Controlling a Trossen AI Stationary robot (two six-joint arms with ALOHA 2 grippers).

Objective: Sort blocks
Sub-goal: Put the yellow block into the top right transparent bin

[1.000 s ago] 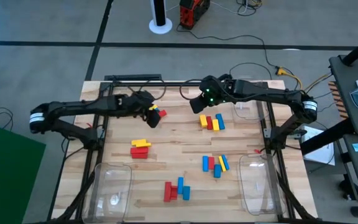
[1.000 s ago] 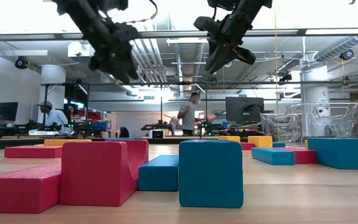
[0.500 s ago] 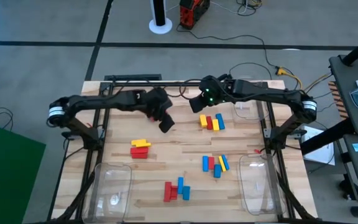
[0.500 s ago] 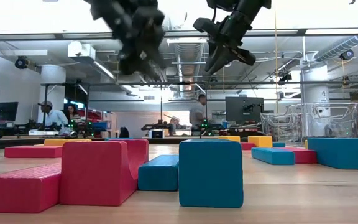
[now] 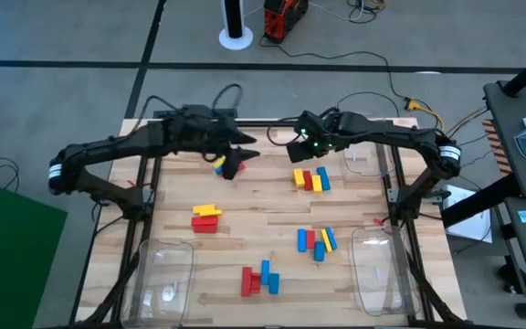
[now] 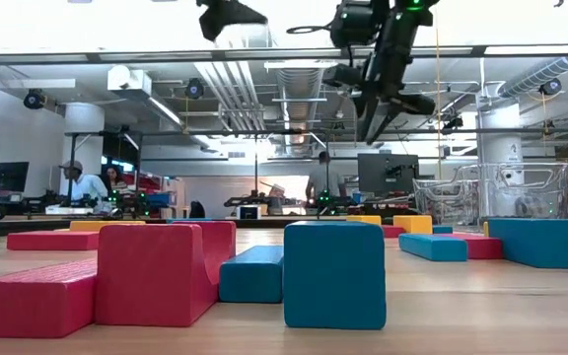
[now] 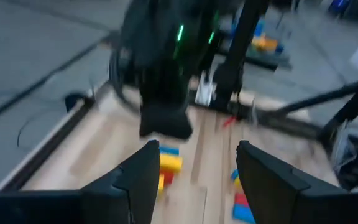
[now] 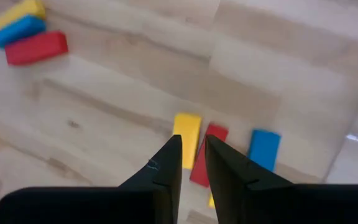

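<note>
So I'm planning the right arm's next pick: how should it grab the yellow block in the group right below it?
Probably from straight above, closing across the narrow sides of the yellow block. It lies flat beside a red block, so the right gripper needs a finger in that tight gap.

Five groups of blocks are lying on the desk (image 5: 272,228). One small group (image 5: 218,164) is sitting at the far left-centre, under the left hand (image 5: 234,164). Another group (image 5: 311,179) is lying to its right at the far side, just beside the right hand (image 5: 297,153), which is hanging above the desk. A stack (image 5: 206,218) is resting left of centre. A cluster (image 5: 317,242) is lying right of centre, nearer. The last group (image 5: 259,279) is sitting at the near middle, between two bins (image 5: 163,279) standing in the near left and near right corners.
</note>
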